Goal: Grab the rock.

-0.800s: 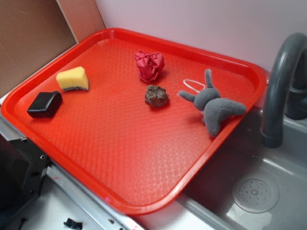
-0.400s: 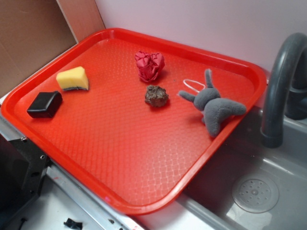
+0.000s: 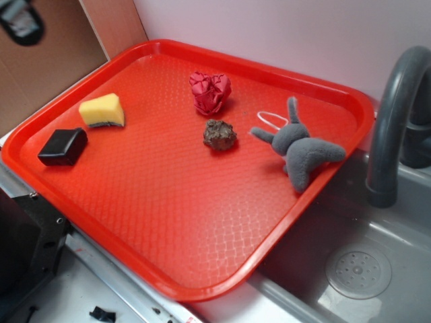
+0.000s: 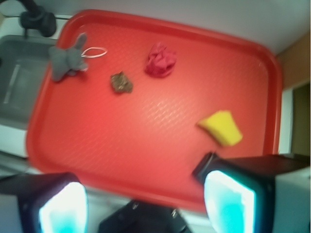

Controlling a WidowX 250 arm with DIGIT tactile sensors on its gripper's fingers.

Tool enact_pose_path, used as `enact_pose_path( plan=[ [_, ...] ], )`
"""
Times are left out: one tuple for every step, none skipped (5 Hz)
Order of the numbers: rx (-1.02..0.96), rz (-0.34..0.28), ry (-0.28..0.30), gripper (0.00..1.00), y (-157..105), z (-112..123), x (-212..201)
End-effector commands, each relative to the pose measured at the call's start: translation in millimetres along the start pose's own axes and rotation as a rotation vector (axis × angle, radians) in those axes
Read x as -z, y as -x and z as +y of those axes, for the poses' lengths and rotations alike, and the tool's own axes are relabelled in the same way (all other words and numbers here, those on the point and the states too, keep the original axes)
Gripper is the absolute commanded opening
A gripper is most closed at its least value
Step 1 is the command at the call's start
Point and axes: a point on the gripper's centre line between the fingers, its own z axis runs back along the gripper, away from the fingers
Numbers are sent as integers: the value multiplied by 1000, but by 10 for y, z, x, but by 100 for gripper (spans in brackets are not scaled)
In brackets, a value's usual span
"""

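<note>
Near the middle of the red tray (image 3: 168, 202), toward its far edge, the rock (image 3: 220, 134) lies between the red crumpled ball (image 3: 210, 91) and the grey plush toy (image 3: 300, 149). Above the tray's near edge, the fingers (image 4: 146, 201) stand wide apart, holding nothing.

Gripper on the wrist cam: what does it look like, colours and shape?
The gripper has two blocky black fingers, each with a pale pad on its face that glows white to cyan. Dark mount hardware sits low between them. In the exterior view only a blurred black-and-grey bit shows at top left. No cables or markings discernible.
</note>
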Motion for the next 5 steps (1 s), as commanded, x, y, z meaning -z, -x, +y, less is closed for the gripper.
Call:
enact_pose_path(
  plan=[
    [86,-74,-106,100,-478,-128,596],
    [96,-88,-99,100,-578,-152,820],
    [119,-62,-110,100,-754,-154,1218],
    [134,-13,-141,100,-819,-159,1432],
    [156,43,-130,100,-839,-138,1665]
  ],
)
